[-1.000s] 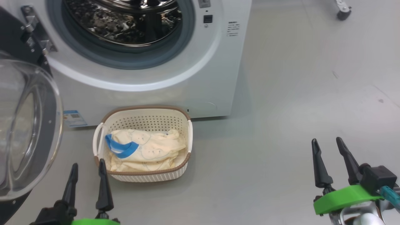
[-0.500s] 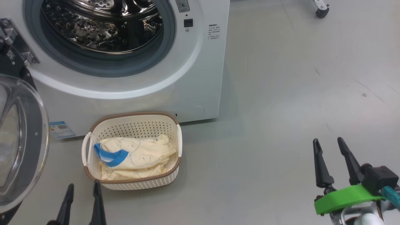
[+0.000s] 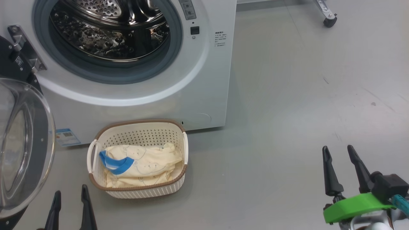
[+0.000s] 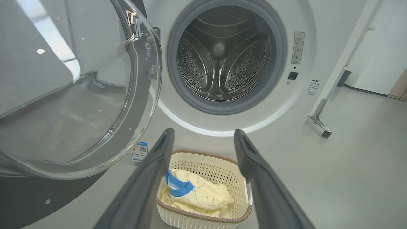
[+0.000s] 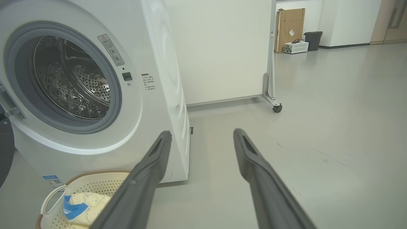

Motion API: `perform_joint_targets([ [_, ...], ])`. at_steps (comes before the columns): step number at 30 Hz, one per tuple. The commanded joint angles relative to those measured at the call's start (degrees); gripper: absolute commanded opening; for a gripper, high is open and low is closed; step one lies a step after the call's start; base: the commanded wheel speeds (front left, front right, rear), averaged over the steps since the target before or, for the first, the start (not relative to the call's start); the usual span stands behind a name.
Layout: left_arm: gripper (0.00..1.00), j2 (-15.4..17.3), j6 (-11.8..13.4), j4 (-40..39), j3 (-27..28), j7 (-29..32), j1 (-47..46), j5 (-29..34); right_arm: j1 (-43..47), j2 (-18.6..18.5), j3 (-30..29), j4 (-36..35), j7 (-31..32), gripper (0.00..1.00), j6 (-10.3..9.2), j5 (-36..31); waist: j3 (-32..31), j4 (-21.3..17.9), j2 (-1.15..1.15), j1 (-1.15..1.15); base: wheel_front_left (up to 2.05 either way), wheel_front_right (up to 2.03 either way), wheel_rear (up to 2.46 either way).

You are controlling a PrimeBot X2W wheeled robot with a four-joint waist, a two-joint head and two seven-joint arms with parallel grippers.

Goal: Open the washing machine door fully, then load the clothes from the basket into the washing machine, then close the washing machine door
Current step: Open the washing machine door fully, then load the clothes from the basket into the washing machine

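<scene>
Still wide and empty, the left jaws and right jaws waited; the head view and the left jaws had shifted. At the left jaws' one o'clock, cream-yellow soft clothes (image 3: 142,164) lay in the cream perforated plastic basket (image 3: 143,137); the black-ringed glass door (image 3: 25,150) stood open, so loading seemed next.

Left gripper (image 3: 70,190) low at head view's lower left, dark fingers pointing up, jaws spread wide, holding nothing. Right gripper (image 3: 338,148) at lower right, fingers up and tilted slightly left, jaws equally wide, holding nothing.
</scene>
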Motion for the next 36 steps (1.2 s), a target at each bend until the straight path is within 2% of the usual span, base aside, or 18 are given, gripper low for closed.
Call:
perform_joint_targets([
  [1,1.00,0.1,0.1,-1.7,2.1,-0.6,-0.7,0.3,-1.3,-0.6,1.0,-2.3,-0.5,1.00,0.21,-0.1,0.0,0.1,0.00,0.00,0.00,0.00,0.00],
  [25,1.00,0.1,-1.3,-0.6,2.4,-0.6,-1.2,-0.2,-1.9,-0.6,1.5,-2.1,-0.5,1.00,0.21,0.1,0.7,-0.1,0.00,0.00,0.01,-0.01,0.00],
  [36,1.00,0.1,-1.9,0.0,2.3,-0.6,-1.2,-0.1,-2.0,-0.6,1.4,-2.1,-0.5,1.00,0.21,0.3,0.8,-0.3,0.00,0.00,1.06,-1.06,0.00],
])
